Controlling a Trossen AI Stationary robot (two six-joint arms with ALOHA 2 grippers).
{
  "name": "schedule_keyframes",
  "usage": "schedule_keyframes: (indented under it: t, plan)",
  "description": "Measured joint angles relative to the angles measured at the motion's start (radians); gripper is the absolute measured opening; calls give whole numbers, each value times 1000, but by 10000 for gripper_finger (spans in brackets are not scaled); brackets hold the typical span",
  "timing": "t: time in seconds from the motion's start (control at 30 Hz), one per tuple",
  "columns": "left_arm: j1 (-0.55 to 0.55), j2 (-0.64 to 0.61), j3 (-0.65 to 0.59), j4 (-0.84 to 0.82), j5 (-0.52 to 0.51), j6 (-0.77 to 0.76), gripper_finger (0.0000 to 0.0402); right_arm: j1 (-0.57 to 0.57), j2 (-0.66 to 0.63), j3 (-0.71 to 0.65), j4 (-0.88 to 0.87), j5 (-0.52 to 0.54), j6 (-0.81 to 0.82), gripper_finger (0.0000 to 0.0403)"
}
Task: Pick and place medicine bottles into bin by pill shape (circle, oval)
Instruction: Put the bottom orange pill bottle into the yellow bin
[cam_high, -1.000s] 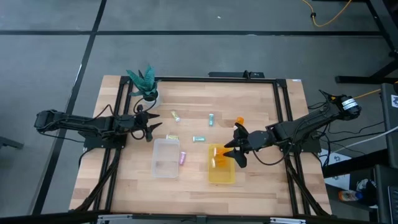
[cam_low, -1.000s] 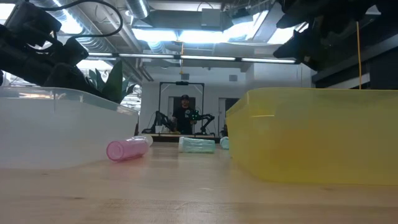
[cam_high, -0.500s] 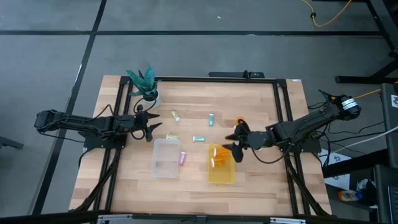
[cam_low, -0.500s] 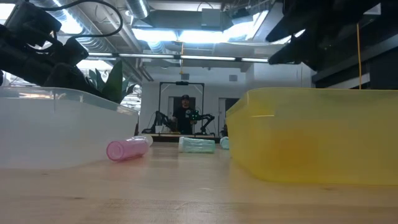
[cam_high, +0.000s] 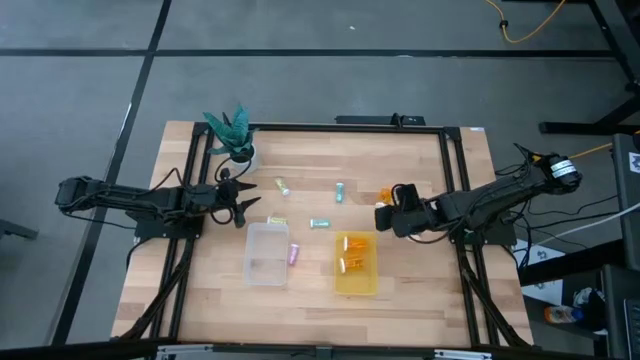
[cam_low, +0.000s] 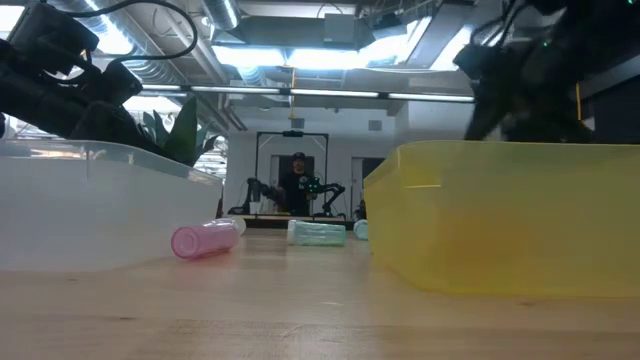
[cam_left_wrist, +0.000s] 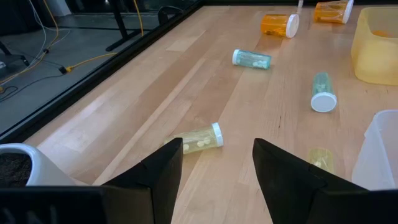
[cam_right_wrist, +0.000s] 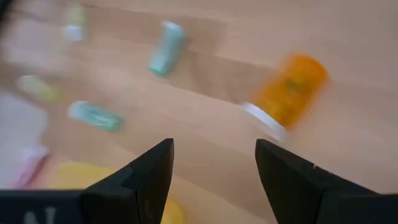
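Observation:
Several small medicine bottles lie on their sides on the wooden table: two orange ones with white caps (cam_high: 385, 194) (cam_right_wrist: 289, 87), two teal ones (cam_high: 340, 190) (cam_high: 320, 223), two pale green ones (cam_high: 282, 186) (cam_high: 277, 219) and a pink one (cam_high: 294, 254). Two orange bottles (cam_high: 349, 254) lie in the yellow bin (cam_high: 370, 285). My right gripper (cam_high: 384, 215) (cam_right_wrist: 214, 144) is open and empty, just near of an orange bottle on the table. My left gripper (cam_high: 250, 208) (cam_left_wrist: 217, 144) is open and empty, left of the pale green bottles.
A clear bin (cam_high: 252, 268) stands left of the yellow bin, with the pink bottle between them. A potted green plant (cam_high: 232, 135) stands at the far left corner. A dark frame (cam_high: 450, 180) runs round the table top. A person shows far behind the table (cam_low: 296, 185).
My right gripper has gone from above the yellow bin toward the table's far edge, up to an orange bottle on the table, and has turned on the way. My left arm has kept still.

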Motion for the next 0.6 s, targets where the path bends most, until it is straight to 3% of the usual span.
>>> schedule_keyframes:
  t: [0.23, 0.47, 0.6]
  plan:
    - [0, 0, 0, 0, 0, 0, 190, 0, 0, 0, -175, -44, 213, 228]
    - [0, 0, 0, 0, 0, 0, 190, 0, 0, 0, -397, -193, 443, 228]
    - [0, 0, 0, 0, 0, 0, 190, 0, 0, 0, -427, -252, 494, 228]
